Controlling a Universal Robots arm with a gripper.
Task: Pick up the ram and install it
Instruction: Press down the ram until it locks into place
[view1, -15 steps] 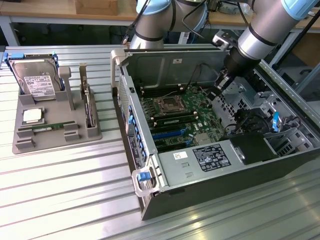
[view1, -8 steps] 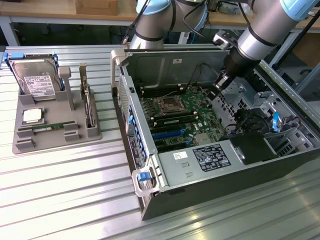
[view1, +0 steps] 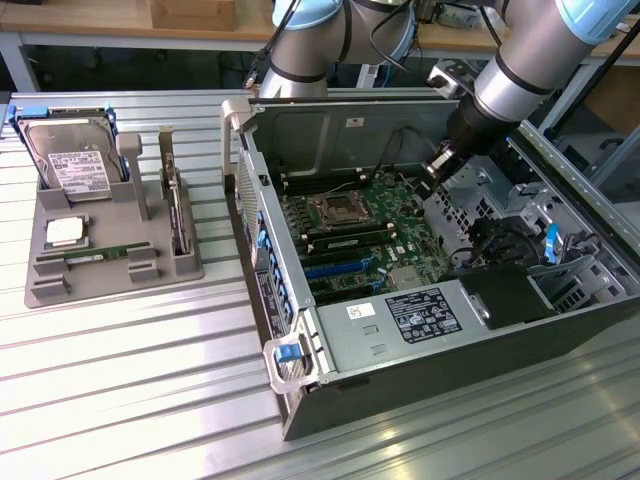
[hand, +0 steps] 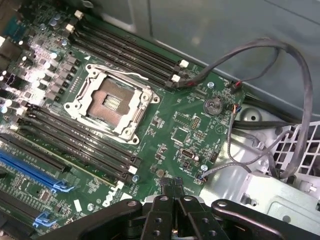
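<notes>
Grey tray (view1: 45, 285), left of frame, holds the ram (view1: 95, 256); hand (hand: 172, 187), pressed together and empty, hangs over the case (view1: 400, 390), well apart

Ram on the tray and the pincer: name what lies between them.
Exterior view, from ram to pincer: the expansion card, the case wall, then the motherboard.

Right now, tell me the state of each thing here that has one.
Gripper: jaws shut, holding nothing, above the motherboard.
Ram: lying in the grey holder, not picked up.
Computer case: side open, motherboard exposed.
Processor socket: empty.
Hard drive: resting in the holder.
</notes>
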